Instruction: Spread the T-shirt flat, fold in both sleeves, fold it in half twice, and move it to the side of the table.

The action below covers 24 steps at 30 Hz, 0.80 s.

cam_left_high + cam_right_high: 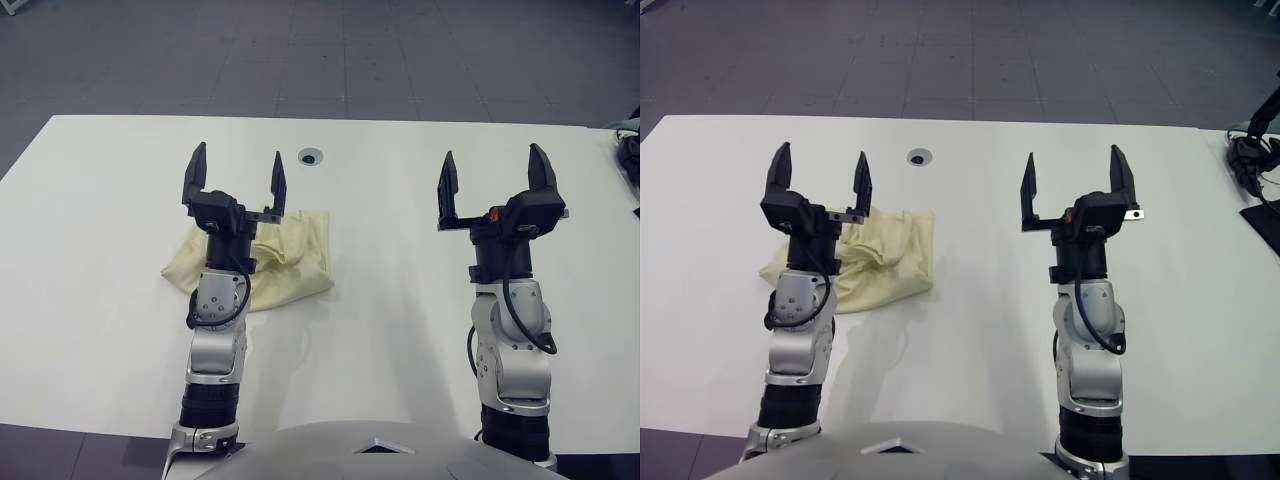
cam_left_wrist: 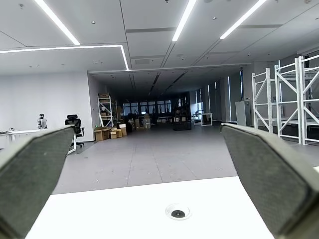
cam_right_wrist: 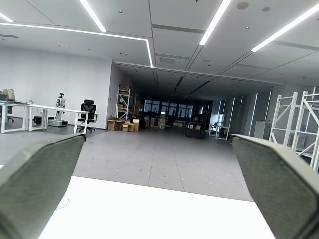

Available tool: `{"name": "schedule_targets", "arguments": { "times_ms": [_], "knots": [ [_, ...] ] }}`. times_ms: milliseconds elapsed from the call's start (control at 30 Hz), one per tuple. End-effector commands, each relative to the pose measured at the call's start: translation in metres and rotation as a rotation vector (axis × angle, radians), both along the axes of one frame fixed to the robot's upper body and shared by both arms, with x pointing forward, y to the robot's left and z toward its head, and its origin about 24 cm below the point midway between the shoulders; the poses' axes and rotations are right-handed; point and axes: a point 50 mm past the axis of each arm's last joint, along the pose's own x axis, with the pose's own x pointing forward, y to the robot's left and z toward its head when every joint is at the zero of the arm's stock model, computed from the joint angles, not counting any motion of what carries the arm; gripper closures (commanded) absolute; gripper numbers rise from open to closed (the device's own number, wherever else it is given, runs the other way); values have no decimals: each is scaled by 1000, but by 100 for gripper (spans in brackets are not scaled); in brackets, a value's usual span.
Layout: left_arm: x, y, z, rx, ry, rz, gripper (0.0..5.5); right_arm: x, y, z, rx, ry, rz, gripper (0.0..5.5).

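A pale yellow T-shirt (image 1: 290, 255) lies crumpled in a heap on the white table (image 1: 400, 310), left of centre. My left gripper (image 1: 236, 178) is held up above the shirt's near-left part, open, nothing between its fingers (image 2: 30, 174). My right gripper (image 1: 495, 180) is raised over bare table to the right, well apart from the shirt, also open and empty, its fingers (image 3: 279, 184) spread wide. The left arm hides part of the shirt in the eye views (image 1: 890, 255).
A round cable port (image 1: 312, 156) sits in the table just beyond the shirt and appears in the left wrist view as well (image 2: 178, 213). Dark cables and gear (image 1: 1252, 160) lie at the far right edge. Bare tabletop stretches between and right of the arms.
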Motion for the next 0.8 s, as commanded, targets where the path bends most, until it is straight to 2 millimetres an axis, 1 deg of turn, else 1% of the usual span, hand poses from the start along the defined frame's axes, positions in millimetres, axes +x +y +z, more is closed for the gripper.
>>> {"name": "schedule_targets", "arguments": {
  "times_ms": [33,167,400,633,800],
  "knots": [
    [-1,0,-3,-3,16,6,11,0,-2,0,-2,-3,3,10],
    [-4,2,-5,-7,18,18,11,1,-1,-2,-2,-1,12,10],
    [-2,2,-8,4,27,11,11,-2,-3,-5,-2,-2,0,10],
    [-7,4,-3,11,19,31,11,-1,0,0,-1,-9,20,10],
    [-7,3,-5,18,26,27,11,-2,-2,-1,0,-5,14,10]
  ]
}}
